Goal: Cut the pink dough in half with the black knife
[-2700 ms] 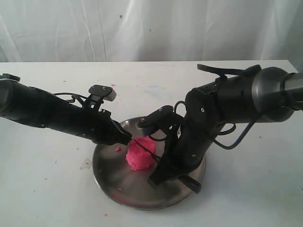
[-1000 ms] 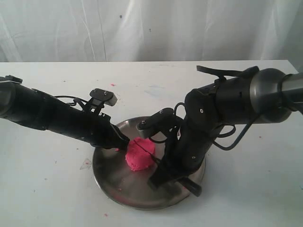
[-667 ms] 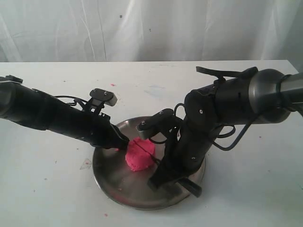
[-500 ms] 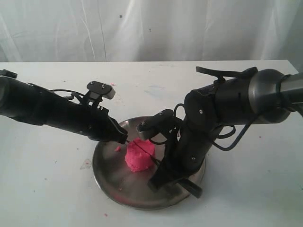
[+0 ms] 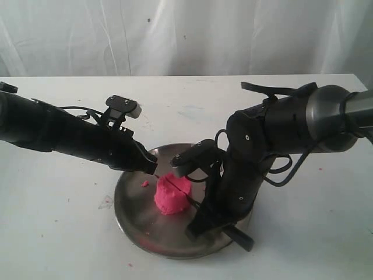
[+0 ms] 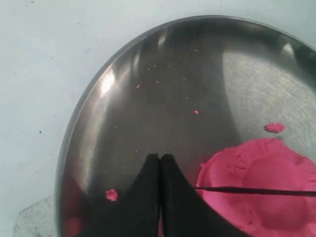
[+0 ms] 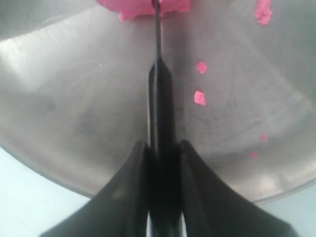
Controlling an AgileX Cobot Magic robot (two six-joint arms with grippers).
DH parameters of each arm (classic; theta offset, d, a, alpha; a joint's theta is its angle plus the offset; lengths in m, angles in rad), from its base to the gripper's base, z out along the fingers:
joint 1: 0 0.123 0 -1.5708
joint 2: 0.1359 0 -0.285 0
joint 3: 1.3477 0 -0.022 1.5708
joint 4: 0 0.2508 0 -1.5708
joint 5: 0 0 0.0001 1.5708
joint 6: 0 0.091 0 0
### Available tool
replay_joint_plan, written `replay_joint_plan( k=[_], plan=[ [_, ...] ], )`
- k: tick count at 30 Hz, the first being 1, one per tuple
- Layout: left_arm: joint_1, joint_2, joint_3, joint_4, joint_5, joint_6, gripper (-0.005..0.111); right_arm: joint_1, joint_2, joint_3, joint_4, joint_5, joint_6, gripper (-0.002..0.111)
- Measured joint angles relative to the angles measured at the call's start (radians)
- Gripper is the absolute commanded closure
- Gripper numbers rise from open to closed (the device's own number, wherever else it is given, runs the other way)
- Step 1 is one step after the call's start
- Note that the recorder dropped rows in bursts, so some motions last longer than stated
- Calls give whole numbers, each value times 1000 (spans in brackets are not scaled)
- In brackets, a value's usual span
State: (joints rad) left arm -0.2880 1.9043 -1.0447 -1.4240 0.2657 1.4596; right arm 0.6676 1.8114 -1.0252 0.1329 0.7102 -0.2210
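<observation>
The pink dough (image 5: 172, 194) sits as one lump in the middle of the steel plate (image 5: 131, 207). My right gripper (image 5: 201, 221) is shut on the black knife (image 7: 158, 94), whose thin blade (image 5: 178, 189) lies across the top of the dough (image 6: 261, 192). In the right wrist view the blade runs straight from the jaws into the dough (image 7: 143, 6). My left gripper (image 5: 152, 169) is shut and empty, hovering over the plate just left of the dough, its tips (image 6: 160, 158) close to but apart from the lump.
Small pink crumbs (image 7: 199, 97) lie scattered on the plate (image 6: 98, 98), one of them (image 5: 144, 183) left of the dough. The plate rests on a white table (image 5: 58, 233) with a white curtain behind. A few pink specks mark the tabletop.
My left gripper has lifted and drawn back to the left, off the dough. The right arm has shifted slightly with the knife still across the dough's top.
</observation>
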Motion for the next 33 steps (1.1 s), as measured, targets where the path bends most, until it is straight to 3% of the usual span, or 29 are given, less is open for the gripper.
replay_joint_plan(
  k=[33],
  plan=[
    [0,0,0,0,2,0,107,0,2,-19,-51,135,34,103]
  ],
)
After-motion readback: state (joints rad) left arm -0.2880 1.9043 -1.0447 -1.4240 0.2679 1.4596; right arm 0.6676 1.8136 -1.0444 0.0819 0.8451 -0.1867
